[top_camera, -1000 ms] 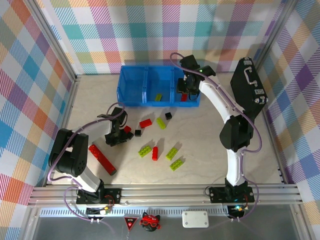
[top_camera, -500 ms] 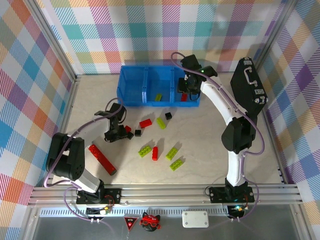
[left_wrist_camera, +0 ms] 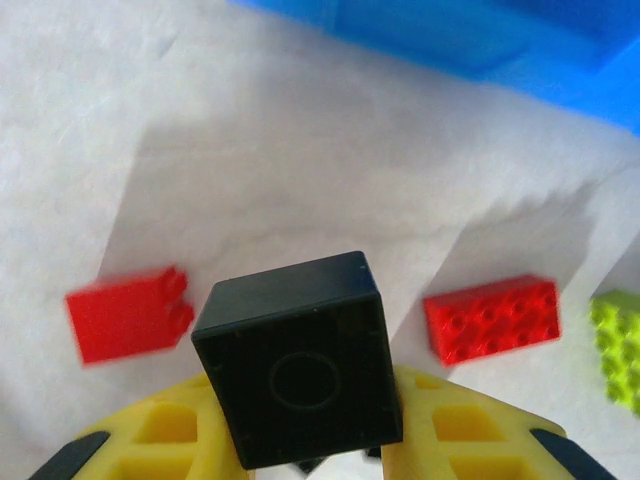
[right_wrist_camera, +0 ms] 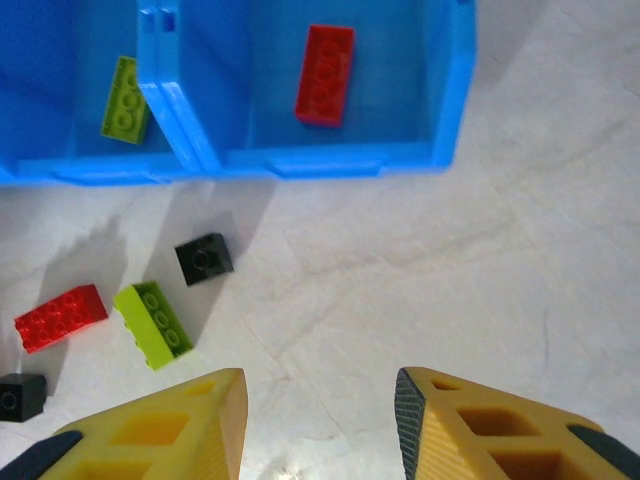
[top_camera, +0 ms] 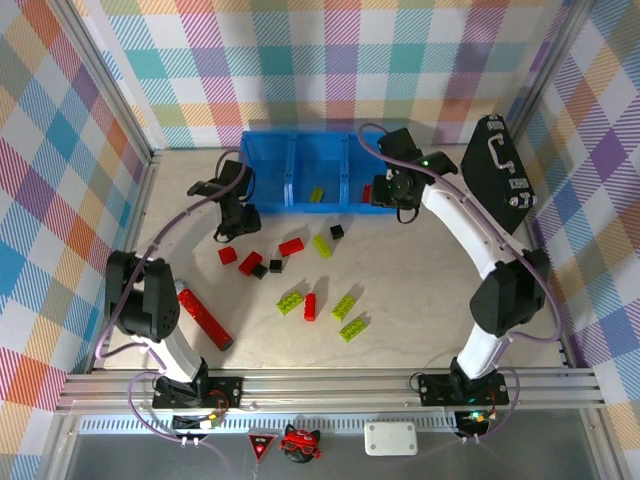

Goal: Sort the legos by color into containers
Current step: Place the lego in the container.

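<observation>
Since 1 s ago L gripper [top_camera: 238,210] has left the loose bricks & swung up to the front of the containers [top_camera: 292,136], by the left bin. R gripper [top_camera: 393,190] has slid from over the right bin to just outside its front wall.

L wrist cam: L gripper [left_wrist_camera: 300,415] is clamped on a black brick [left_wrist_camera: 298,350], yellow fingers [left_wrist_camera: 150,440] tight vs. both sides, a round ring on the face toward the cam. It hangs clear of the table [left_wrist_camera: 300,170]. Under & left of the jaws lies a red brick [left_wrist_camera: 128,315]. Under & right is a second red brick [left_wrist_camera: 492,318], w/ a lime brick [left_wrist_camera: 622,345] further right at the frame edge. Beyond the jaws: blue container wall.

R wrist cam: R gripper [right_wrist_camera: 320,420] jaws stand partway apart, nothing btwn them, touching nothing, bare table beneath. Ahead-left of them lie a lime piece [right_wrist_camera: 153,324], a red piece [right_wrist_camera: 60,318] & a small black piece [right_wrist_camera: 204,259], all loose on the table. Farther ahead, inside the containers: a binned red brick [right_wrist_camera: 325,75] in the right bin & a binned lime brick [right_wrist_camera: 125,98] in the middle one.
</observation>
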`<state>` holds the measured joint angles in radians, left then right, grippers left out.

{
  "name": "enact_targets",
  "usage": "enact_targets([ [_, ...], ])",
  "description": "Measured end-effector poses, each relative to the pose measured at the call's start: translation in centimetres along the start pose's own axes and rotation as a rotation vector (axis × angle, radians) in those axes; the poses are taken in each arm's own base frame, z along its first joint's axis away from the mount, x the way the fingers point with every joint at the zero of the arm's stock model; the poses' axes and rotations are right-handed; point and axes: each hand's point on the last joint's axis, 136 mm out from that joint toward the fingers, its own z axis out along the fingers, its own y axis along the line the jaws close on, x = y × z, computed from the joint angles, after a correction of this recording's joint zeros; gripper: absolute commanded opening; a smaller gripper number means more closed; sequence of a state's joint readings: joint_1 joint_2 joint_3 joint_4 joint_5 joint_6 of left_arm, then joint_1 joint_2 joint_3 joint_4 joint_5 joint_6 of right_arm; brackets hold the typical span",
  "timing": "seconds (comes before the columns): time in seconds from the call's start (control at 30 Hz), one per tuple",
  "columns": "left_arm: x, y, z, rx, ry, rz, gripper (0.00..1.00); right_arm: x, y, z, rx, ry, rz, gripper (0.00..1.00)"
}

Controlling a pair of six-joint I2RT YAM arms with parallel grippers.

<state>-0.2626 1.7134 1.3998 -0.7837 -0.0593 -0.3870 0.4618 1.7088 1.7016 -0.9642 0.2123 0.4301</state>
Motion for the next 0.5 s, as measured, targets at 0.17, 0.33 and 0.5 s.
enact_targets([
  [0.17, -3.3, -2.1, 2.0, 0.025, -0.002, 0.009, 0.30, 2.7, -2.0, -1.2, 0.033, 0.010, 0.019, 0.46],
  [0.33, -6.1, -2.8, 4.2, 0.035, -0.006, -0.008, 0.30, 5.5, -3.9, -2.1, 0.066, 0.027, 0.044, 0.46],
  [0.5, -8.9, -2.9, 5.8, 0.060, -0.040, -0.020, 0.30, 7.2, -5.3, -3.3, 0.090, 0.026, 0.069, 0.46],
])
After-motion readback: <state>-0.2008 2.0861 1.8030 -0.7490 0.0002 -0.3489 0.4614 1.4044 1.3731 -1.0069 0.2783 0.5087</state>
